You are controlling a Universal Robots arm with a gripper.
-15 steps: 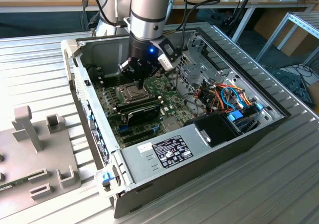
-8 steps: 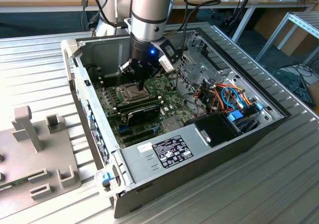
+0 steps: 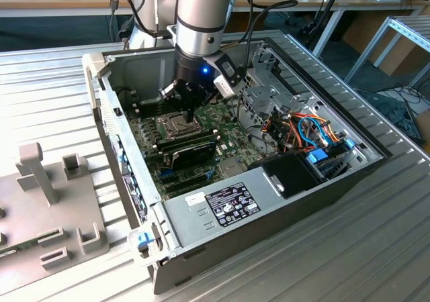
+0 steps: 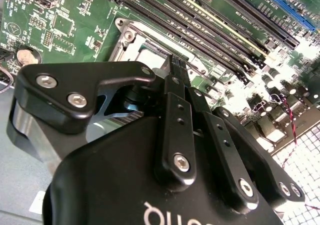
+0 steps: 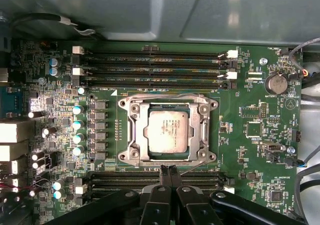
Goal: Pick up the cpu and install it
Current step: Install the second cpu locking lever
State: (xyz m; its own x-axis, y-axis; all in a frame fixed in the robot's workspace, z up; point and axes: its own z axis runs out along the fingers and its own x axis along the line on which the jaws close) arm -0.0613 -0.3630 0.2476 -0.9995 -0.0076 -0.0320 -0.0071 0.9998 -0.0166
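A: Where's the cpu [image 5: 169, 131]?
B: Flat in the socket frame [image 5: 131, 130] on the motherboard [image 5: 250, 110], btw. the memory slot rows [image 5: 150, 70].
A: End effector [image 5: 168, 170]?
B: Clenched, fingers pressed tog., nothing in them. Tips at the frame's edge, beside the cpu, inside the pc case [image 3: 111, 124].

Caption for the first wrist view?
The cpu lies inside the socket frame; the shut gripper hovers at the frame's edge.

I can read nothing with certainty: print on the black label [image 3: 232, 204], the cpu [image 5: 169, 131] and the motherboard [image 5: 240, 150] seems too fine.
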